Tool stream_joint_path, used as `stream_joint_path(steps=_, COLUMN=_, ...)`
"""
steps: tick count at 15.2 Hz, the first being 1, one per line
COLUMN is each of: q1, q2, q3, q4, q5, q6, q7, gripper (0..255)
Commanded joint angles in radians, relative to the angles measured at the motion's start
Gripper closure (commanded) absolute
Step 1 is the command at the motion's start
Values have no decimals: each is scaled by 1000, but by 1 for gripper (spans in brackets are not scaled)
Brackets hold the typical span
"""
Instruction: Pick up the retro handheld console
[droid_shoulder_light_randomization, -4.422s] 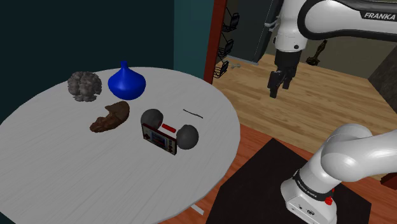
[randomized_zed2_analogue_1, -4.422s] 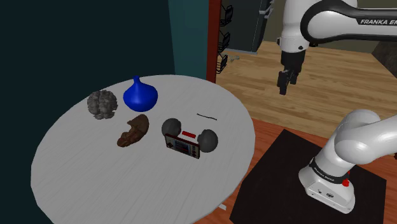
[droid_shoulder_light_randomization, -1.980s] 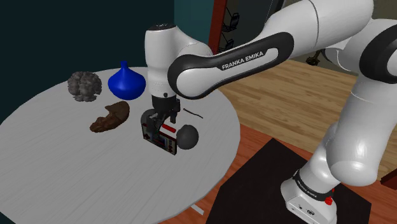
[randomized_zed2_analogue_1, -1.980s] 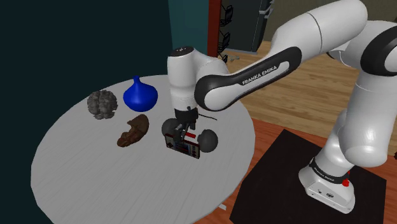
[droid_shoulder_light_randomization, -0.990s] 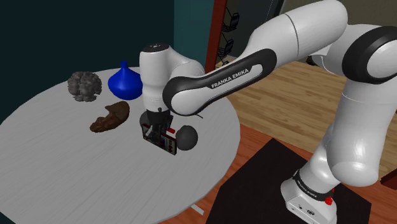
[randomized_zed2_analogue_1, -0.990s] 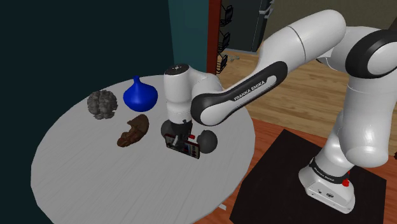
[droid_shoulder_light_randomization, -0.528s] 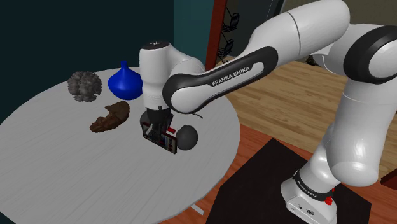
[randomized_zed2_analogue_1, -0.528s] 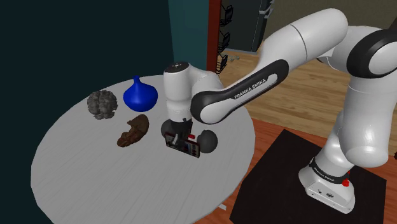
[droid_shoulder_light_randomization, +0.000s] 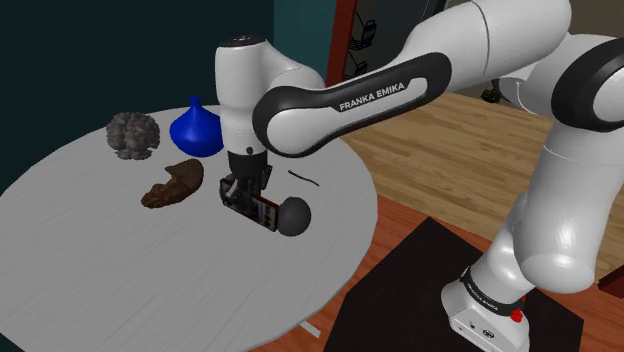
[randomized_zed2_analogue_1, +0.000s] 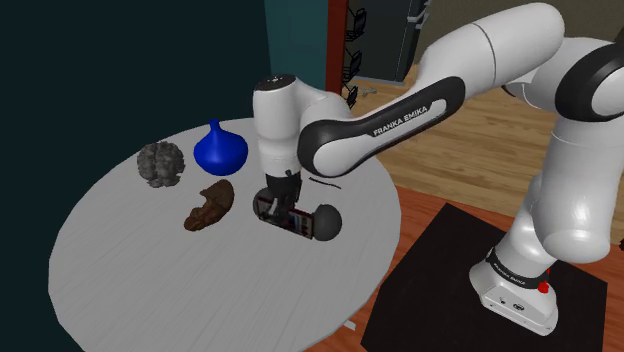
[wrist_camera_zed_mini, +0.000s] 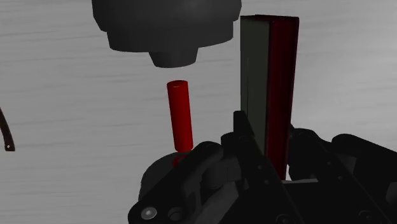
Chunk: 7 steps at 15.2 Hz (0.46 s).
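The fingers (wrist_camera_zed_mini: 244, 139) clamped the handheld console (wrist_camera_zed_mini: 268, 89) across its flat faces; its long axis ran horizontally across the fingers.

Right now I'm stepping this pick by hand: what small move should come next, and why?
Probably a short straight lift. The end effector is shut on the red-edged console, and a dark ball and a red cylinder lie close beside it on the table, so rising vertically should avoid nudging them.
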Motion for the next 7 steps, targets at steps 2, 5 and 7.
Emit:
stream_joint_path(steps=2, q1=-1, q2=-13, q3=3, q4=25, q5=8, q6=-36, q7=-5, gripper=255)
stream_joint_path(steps=5, q1=-2, q2=-22, q3=4, q4=54, q5=13, q6=-74, q7=-8, gripper=255)
stream_joint_path(steps=7, q1=-2, q2=-22, q3=5, q4=56, q5=13, q6=-76, q7=-8, gripper=255)
